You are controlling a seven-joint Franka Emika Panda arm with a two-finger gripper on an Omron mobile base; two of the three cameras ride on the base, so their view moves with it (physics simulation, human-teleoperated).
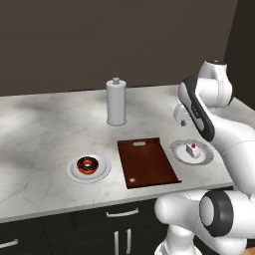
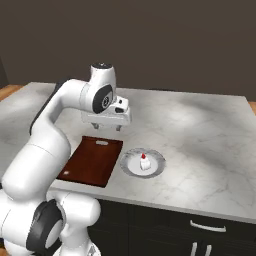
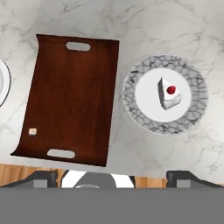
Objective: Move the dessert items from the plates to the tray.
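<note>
The marble worktop [image 1: 45, 134] carries everything, and the risks begin with the big pieces: the tray [image 1: 147, 162] lies close between the two plates, so a careless descent could nudge it or catch the rim of the right-hand plate [image 3: 194, 107] and slide the dish towards the near edge. The tall grey canister [image 1: 116, 102] stands behind the tray, apart from it, and a wide swing of the arm might topple it. The tool [image 2: 106, 127] hangs high above the worktop, behind the tray and cake plate, empty, its two fingers set wide apart. The tray is bare but for a small pale object near its near-left corner, dark reddish-brown with a pale handle slot at its far end. The left plate [image 1: 102, 172] holds the donut [image 1: 88, 165], a dark ring with an orange-red edge, lying flat at the centre. The cake piece [image 3: 168, 93] is the likeliest trouble: a small white wedge with a red top, sitting on the right plate, which could tip or squash if pinched off-centre.
</note>
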